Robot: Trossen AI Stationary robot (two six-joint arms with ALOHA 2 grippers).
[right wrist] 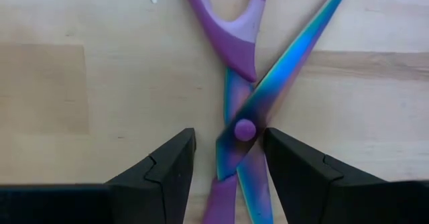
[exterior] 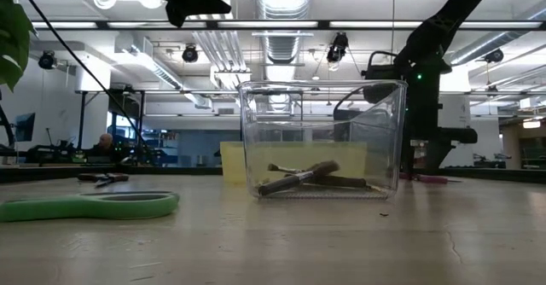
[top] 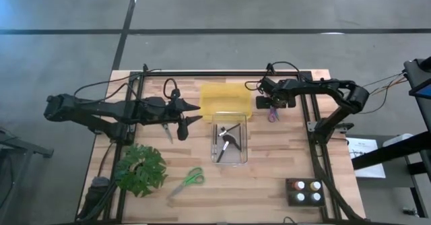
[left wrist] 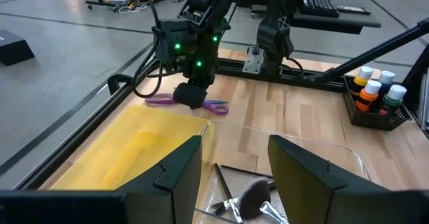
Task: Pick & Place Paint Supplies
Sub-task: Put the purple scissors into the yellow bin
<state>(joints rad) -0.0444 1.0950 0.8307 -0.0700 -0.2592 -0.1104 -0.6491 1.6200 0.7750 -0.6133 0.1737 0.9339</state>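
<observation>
The purple-handled scissors (right wrist: pixel 240 83) lie flat on the wood table with their blades crossed open, just right of the yellow bin (top: pixel 225 98). My right gripper (right wrist: pixel 230 170) is open and points down over them, one finger on each side of the pivot (right wrist: pixel 244 129). I see the same gripper in the high view (top: pixel 270 106). My left gripper (top: pixel 194 114) is open and empty, held in the air just left of the yellow bin and the clear box (top: pixel 229 143). The clear box holds dark-handled brushes (exterior: pixel 299 178). The green scissors (top: pixel 190 180) lie flat near the front edge.
A leafy plant (top: pixel 139 169) stands at the near left. A black tray of paint bottles (top: pixel 304 191) sits at the near right. Another pair of scissors (top: pixel 166 132) lies under my left arm. A dark frame (top: pixel 313 127) runs along the table's sides.
</observation>
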